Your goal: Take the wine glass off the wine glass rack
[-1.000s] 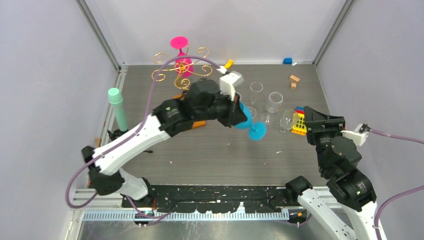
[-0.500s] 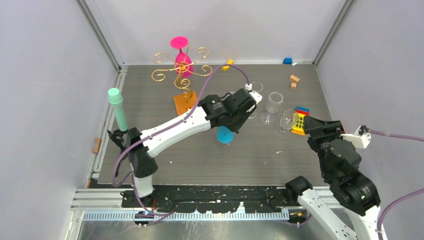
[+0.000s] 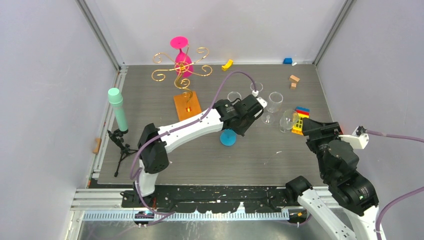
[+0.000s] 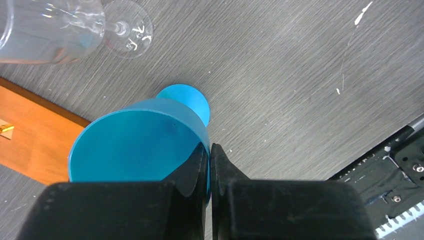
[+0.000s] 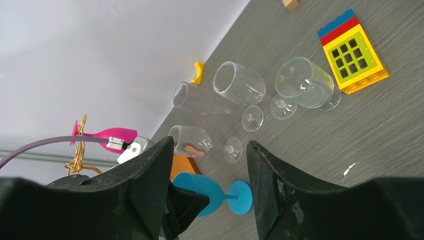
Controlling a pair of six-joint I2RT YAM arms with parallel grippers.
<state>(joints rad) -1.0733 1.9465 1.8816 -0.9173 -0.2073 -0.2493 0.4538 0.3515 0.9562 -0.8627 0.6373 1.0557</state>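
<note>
The wine glass rack [image 3: 181,70], gold wire with spiral arms on an orange base [image 3: 186,105], stands at the back left, and a pink wine glass [image 3: 182,60] hangs on it. My left gripper [image 3: 243,119] is shut on the rim of a blue wine glass [image 3: 228,137] at mid-table, right of the base. In the left wrist view the fingers [image 4: 210,155] pinch the blue bowl's wall [image 4: 135,135], with its foot low over the table. My right gripper [image 5: 210,143] is open and empty. It faces the blue glass [image 5: 210,192] from the right.
Several clear glasses [image 3: 274,102] stand just behind and right of the left gripper. A coloured toy block [image 3: 299,120] lies by the right gripper. A mint cylinder on a tripod [image 3: 117,107] stands at the left. Small blocks [image 3: 293,80] and a yellow piece [image 3: 228,64] lie at the back.
My left arm has kept hold of the blue glass at mid-table, turned it upright and lowered it. The right arm has shifted only slightly.
</note>
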